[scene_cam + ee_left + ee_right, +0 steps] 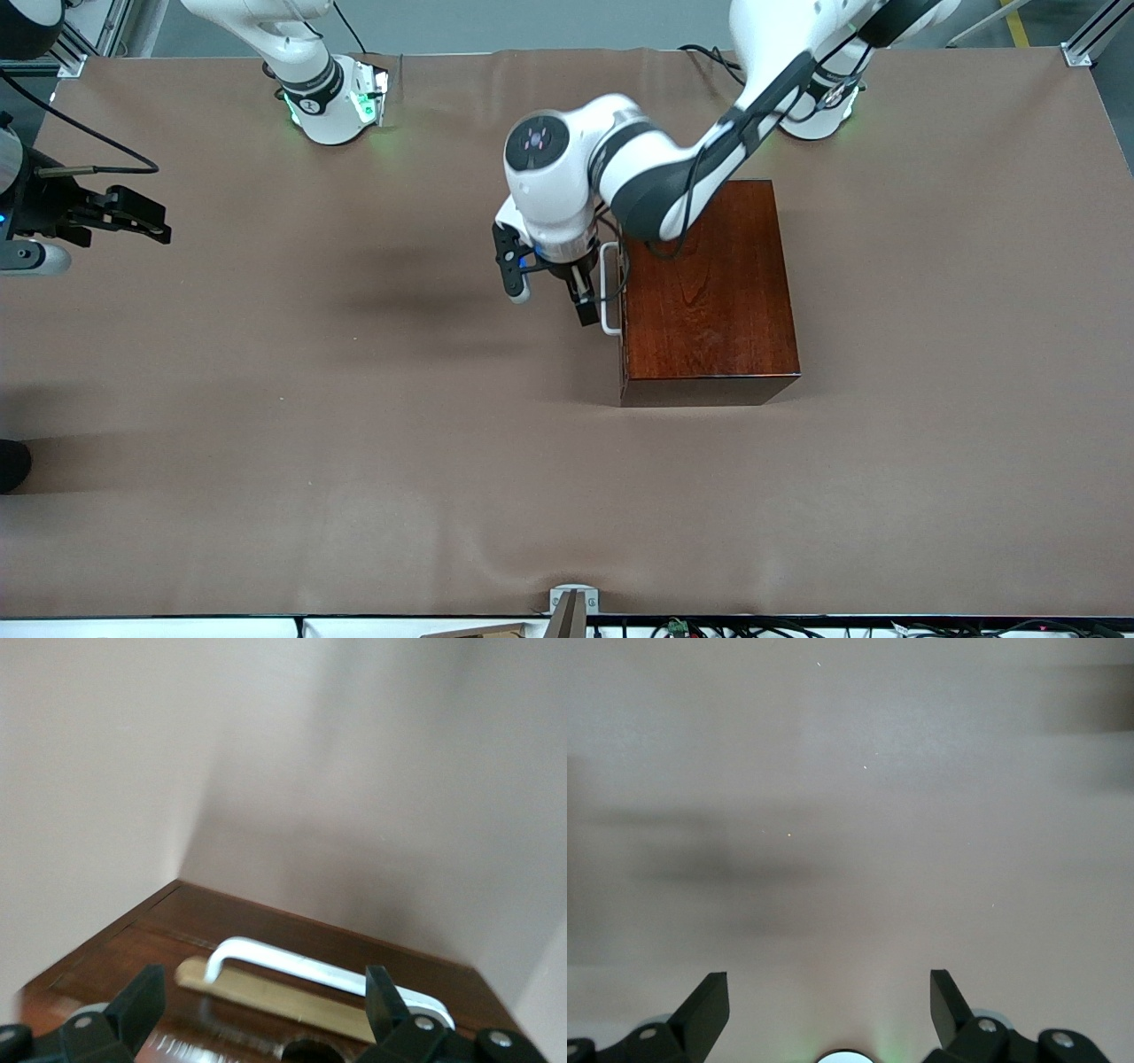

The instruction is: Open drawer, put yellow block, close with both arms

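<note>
Drawer [620, 292] sits shut in the dark wooden box [709, 292] right of centre in the front view, and I have the left tool [586, 297] moving above and clear of its white handle [609, 288] with fingers spread, not clamped. I keep the right tool [133, 217] waiting with released fingers over bare table [354, 461] at the frame's left edge, likely to leave the pull unobstructed. Yellow block is in no view.
</note>
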You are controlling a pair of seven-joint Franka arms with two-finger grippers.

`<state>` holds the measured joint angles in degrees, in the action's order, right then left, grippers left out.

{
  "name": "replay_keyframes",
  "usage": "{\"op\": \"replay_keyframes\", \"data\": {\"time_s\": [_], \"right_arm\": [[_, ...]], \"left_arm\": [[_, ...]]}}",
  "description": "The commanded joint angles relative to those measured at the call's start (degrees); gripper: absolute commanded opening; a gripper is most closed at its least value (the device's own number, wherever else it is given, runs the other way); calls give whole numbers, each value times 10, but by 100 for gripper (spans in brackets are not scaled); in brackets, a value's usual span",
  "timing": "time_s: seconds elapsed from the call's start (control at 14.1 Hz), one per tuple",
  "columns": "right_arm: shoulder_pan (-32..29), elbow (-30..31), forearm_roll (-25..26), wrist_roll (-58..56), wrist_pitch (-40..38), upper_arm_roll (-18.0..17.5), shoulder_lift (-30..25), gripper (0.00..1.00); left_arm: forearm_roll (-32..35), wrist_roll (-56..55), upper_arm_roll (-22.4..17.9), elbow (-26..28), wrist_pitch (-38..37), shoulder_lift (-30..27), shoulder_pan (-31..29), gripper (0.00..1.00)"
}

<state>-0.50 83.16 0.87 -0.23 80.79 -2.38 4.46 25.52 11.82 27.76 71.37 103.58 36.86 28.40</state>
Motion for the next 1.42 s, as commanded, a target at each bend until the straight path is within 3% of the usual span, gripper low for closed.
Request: {"op": "replay_keyframes", "data": {"time_s": [0.0, 0.43, 0.78, 0.99, 1.14, 1.35], "right_arm": [[-12, 14, 4, 5, 5, -6, -16, 100], [-12, 9, 1, 5, 6, -7, -15, 100], [-13, 8, 1, -1, 5, -7, -14, 100], [-14, 8, 6, -3, 9, -7, -13, 100], [-14, 7, 8, -3, 11, -7, -12, 100], [-13, 7, 5, -5, 11, -7, -13, 100]], "left_arm": [[-50, -58, -2, 15, -16, -77, -40, 100], [-88, -65, 0, 20, -122, -185, -188, 100], [-120, -133, -3, 23, -178, -221, -270, 100], [-120, -159, -38, 44, -215, -252, -264, 100], [-169, -206, -73, 85, -217, -287, -266, 100], [-229, -254, -135, 97, -208, -297, -262, 100]]}}
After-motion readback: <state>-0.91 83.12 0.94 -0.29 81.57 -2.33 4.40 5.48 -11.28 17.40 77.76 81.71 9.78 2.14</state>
